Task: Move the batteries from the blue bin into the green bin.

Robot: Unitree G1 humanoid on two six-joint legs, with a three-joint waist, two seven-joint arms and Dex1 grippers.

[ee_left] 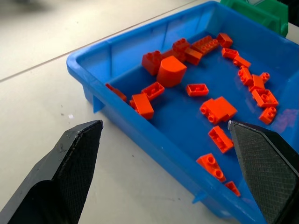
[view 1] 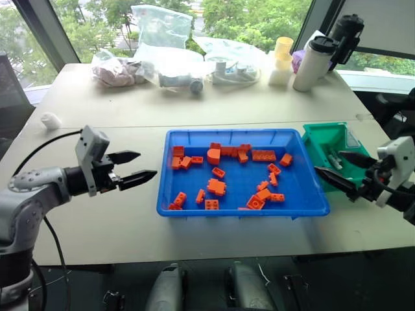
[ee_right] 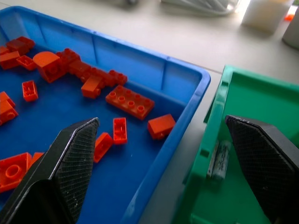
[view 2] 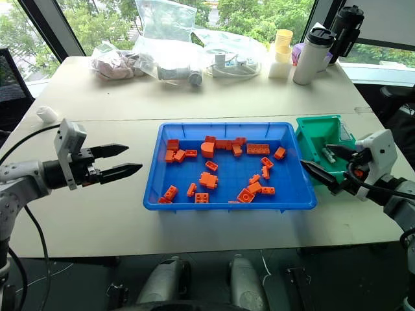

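Note:
The blue bin point(view 1: 227, 132) lies mid-table with several orange bricks point(view 1: 216, 186) scattered in it. Touching its right side stands the green bin point(view 1: 324, 137), with slim silver batteries point(view 1: 334, 159) on its floor; one battery point(ee_right: 220, 160) lies against the near wall. My left gripper point(view 1: 146, 164) hovers open and empty over the bare table, left of the blue bin and pointing at it. My right gripper point(view 1: 329, 162) is open and empty at the green bin's front-left corner, pointing left over the seam between the two bins.
Along the table's far edge stand clear plastic bags point(view 1: 162, 45), a white thermos point(view 1: 312, 61), a black bottle point(view 1: 345, 35) and a yellow cup point(view 1: 283, 48). A small white object point(view 1: 50, 120) lies at the far left. Bare tabletop point(view 1: 97, 214) surrounds the left gripper.

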